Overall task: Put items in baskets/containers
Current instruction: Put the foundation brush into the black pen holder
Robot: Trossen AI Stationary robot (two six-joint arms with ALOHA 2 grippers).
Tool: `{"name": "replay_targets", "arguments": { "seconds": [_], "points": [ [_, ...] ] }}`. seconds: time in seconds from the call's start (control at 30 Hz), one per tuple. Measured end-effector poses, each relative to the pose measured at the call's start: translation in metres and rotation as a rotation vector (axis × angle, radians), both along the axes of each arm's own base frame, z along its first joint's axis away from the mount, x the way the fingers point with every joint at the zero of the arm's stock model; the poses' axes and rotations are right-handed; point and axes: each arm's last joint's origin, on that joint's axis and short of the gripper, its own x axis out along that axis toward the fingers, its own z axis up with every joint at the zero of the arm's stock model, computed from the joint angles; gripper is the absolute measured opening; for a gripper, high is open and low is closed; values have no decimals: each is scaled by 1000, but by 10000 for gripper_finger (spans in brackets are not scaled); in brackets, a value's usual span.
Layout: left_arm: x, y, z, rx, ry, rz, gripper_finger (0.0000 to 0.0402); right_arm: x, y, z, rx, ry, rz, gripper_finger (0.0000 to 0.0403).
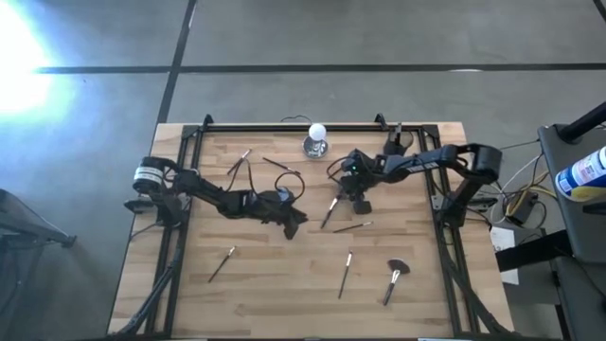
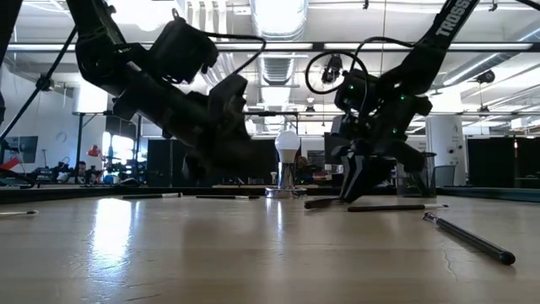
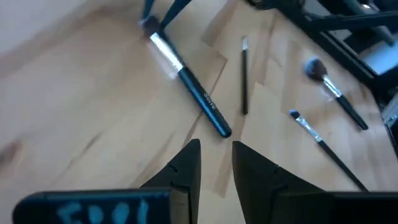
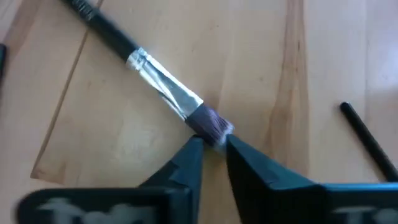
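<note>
Right now your right gripper [image 4: 213, 144] is down at the desk [image 1: 284, 294] near the middle of its far half, and its fingers [image 4: 186, 165] stand narrow, pinching the bristle tip of a black-handled brush [image 4: 165, 87] with a silver ferrule. From above, you can see that brush [image 1: 329, 212] lying slanted just below the right gripper [image 1: 359, 203], bristle end toward it. In the low view that gripper [image 2: 353, 192] slants down with its tips at the desk surface. Your left gripper [image 1: 292, 225] is out near the desk's centre, close to the handle end of the same brush [image 3: 193, 87]; through its wrist camera the left gripper [image 3: 216, 165] has its fingers [image 3: 186, 171] close together with only a thin gap, nothing between them, hovering just short of the brush's handle tip. The other brushes are scattered flat on the wood: a thin one [image 1: 352, 227] beside the pinched brush, one [image 1: 346, 274] nearer the front, the fan-headed brush [image 1: 394, 281] at the front right, one [image 1: 222, 264] at the front left, and two [image 1: 239, 162] near the back left. A shiny silver object with a white ball [image 1: 316, 140] stands at the back edge. You can make out the black cup at the back right, behind your right arm.
</note>
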Motion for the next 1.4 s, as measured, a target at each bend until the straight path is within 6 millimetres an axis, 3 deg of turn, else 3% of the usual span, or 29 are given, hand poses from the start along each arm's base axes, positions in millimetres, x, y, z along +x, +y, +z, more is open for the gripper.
{"name": "replay_targets", "arguments": {
  "seconds": [0.1,0.23,0.6,0.93,1.23,1.4],
  "points": [
    [0,0,-2,-48,54,6,83,0,0,7,-29,-21,-4,19],
    [0,-1,-4,-66,99,12,83,2,4,13,-39,-58,10,10],
    [6,3,1,7,148,63,83,14,24,19,-41,-130,74,8],
    [18,3,14,19,185,53,83,19,26,24,-25,-189,42,8],
    [17,3,14,13,194,60,83,22,27,26,-10,-218,20,8],
    [19,3,1,9,227,72,83,24,27,28,-5,-239,13,8]
  ]
}}
